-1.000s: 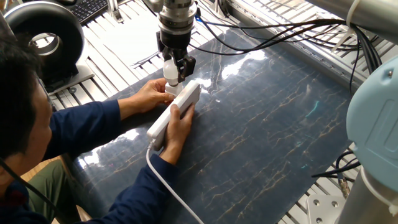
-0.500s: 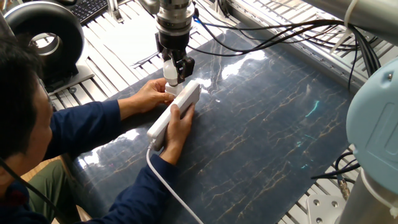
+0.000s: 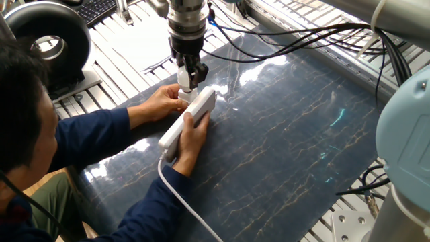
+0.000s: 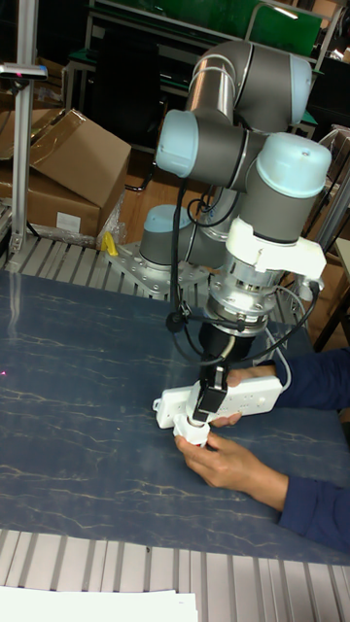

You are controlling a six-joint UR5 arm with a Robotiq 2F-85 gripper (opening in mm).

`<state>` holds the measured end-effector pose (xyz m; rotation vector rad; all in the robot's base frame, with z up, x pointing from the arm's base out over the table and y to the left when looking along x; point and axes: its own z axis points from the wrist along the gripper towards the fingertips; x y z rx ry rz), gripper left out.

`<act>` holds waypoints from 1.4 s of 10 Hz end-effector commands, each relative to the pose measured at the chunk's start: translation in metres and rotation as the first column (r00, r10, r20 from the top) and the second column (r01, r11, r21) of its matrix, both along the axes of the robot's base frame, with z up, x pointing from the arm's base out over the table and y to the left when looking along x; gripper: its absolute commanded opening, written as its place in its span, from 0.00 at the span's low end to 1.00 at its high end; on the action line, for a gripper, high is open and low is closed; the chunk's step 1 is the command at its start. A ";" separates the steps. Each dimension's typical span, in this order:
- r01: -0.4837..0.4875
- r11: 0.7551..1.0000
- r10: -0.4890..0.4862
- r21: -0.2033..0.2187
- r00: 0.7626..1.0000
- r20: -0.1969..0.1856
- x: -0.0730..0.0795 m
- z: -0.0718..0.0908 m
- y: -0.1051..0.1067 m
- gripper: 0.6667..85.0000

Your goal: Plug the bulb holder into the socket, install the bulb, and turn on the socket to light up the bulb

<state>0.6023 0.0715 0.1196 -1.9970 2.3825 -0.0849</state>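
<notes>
My gripper hangs straight down over the far end of the socket, shut on the white bulb. The bulb points downward into the small white bulb holder, which sits at the socket's end and is partly covered by a person's fingers. In the tall fixed view the gripper stands in front of the socket. There the bulb holder shows just under the fingertips, and the bulb is mostly hidden between the fingers. Whether the socket's switch is on cannot be seen.
A person in blue sleeves sits at the left. One hand steadies the holder, the other holds the socket above the dark mat. The socket's white cable trails toward the front edge. Black robot cables run behind.
The gripper has turned slightly about its vertical axis with the bulb in it and edged a little down. The person's hands and the socket have stayed in place.
</notes>
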 end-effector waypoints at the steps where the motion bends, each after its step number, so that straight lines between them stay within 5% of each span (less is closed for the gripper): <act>1: 0.151 0.989 -0.151 0.003 0.989 -0.011 -0.009 -0.006 0.010 0.00; 10: 0.399 0.915 -0.393 0.060 0.915 -0.086 -0.028 -0.005 0.025 0.00; 14: 0.527 0.847 -0.516 0.066 0.846 -0.136 -0.037 -0.005 0.032 0.00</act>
